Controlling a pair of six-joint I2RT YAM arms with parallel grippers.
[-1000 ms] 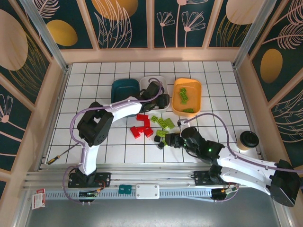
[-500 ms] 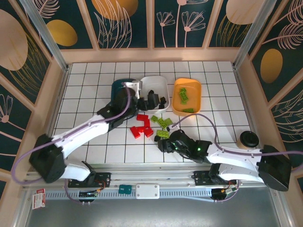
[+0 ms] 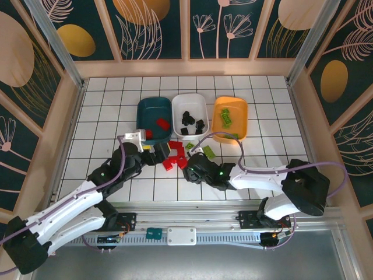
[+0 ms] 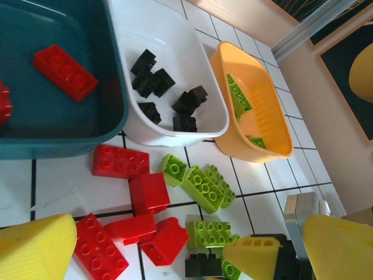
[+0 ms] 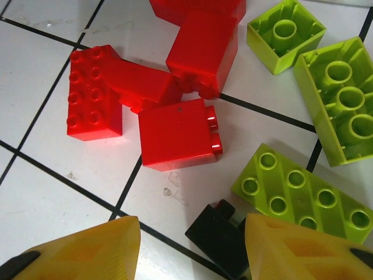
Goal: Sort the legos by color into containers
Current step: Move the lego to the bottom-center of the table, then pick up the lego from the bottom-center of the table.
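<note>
The left fingers (image 4: 35,251) are spread wide and hold nothing. They sit high over the worktop (image 3: 105,116) beside the loose red legos (image 4: 119,161), which lie in front of the dark teal tray (image 4: 35,111). The right fingers (image 5: 303,251) are also parted, with a black lego (image 5: 220,233) lying between them, close against one finger. Green legos (image 5: 300,201) lie just beyond.

Teal tray (image 3: 149,111): red bricks (image 4: 64,73); white tray (image 3: 189,97): black bricks (image 4: 152,81); orange tray (image 3: 231,100): green bricks (image 4: 239,99); loose bricks (image 4: 150,192) nearby.
</note>
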